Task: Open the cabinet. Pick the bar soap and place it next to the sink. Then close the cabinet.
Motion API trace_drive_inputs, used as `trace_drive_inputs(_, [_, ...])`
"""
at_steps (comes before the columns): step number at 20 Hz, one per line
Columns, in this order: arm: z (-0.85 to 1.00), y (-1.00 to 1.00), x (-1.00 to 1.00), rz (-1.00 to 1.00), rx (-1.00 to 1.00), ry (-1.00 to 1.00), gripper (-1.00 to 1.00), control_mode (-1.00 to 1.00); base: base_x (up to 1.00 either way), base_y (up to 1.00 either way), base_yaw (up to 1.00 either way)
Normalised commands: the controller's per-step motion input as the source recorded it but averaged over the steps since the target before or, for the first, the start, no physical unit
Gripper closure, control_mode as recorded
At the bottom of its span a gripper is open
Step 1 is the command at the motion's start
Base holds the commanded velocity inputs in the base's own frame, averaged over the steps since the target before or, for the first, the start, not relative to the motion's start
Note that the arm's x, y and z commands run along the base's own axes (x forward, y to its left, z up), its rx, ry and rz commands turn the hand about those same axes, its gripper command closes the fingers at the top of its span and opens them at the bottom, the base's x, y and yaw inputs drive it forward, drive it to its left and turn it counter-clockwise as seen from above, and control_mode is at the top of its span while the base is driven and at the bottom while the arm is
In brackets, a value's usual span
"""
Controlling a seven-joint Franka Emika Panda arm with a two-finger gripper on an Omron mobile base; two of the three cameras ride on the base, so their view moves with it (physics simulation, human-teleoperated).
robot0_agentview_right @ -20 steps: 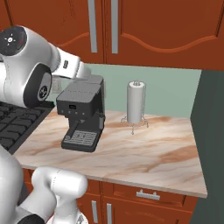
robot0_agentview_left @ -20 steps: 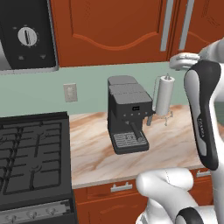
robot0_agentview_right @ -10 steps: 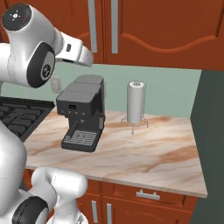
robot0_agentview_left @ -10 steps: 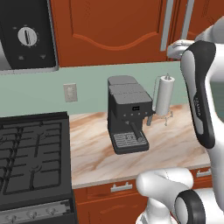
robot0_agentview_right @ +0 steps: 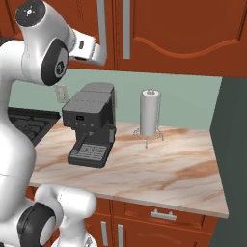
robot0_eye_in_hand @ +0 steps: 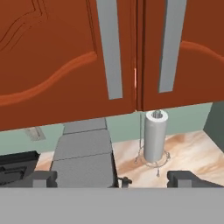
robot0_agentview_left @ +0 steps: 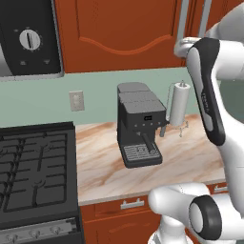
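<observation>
- Marble-patterned counter [robot0_agentview_right: 183,164] was seen running under a pale green wall, with a black stove [robot0_agentview_left: 33,176] set at its left end.
- Overhead, the cabinet [robot0_eye_in_hand: 65,52] was found with both doors shut, their two long silver handles [robot0_eye_in_hand: 109,48] standing side by side at the centre seam.
- Opening the cabinet was judged to be the step in hand, with nothing yet grasped.
- A coffee machine [robot0_agentview_left: 139,125] was placed on the counter below the left door, well under the doors' lower edge and so not judged to block their swing.
- A paper-towel roll [robot0_agentview_right: 149,114] on a wire stand was set just beside it, nearer the right door.
- The gripper [robot0_eye_in_hand: 109,178] was raised before the doors, its jaws spread to full width and holding nothing.
- A reach forward was judged necessary next, so that one handle would pass between the fingers before closing and pulling.
- The bar soap could not be located; it was presumed to lie behind the shut doors.
- A wall socket [robot0_agentview_left: 76,100] was noted left of the coffee machine.
</observation>
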Motion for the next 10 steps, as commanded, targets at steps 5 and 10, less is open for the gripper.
trace_drive_inputs(5, [0.03, 0.09, 0.54, 0.00, 0.00, 0.00, -1.00, -1.00, 0.00, 0.00, 0.00])
trace_drive_inputs(10, [0.03, 0.00, 0.58, 0.01, 0.00, 0.00, -1.00, -1.00, 0.00, 0.00, 0.00])
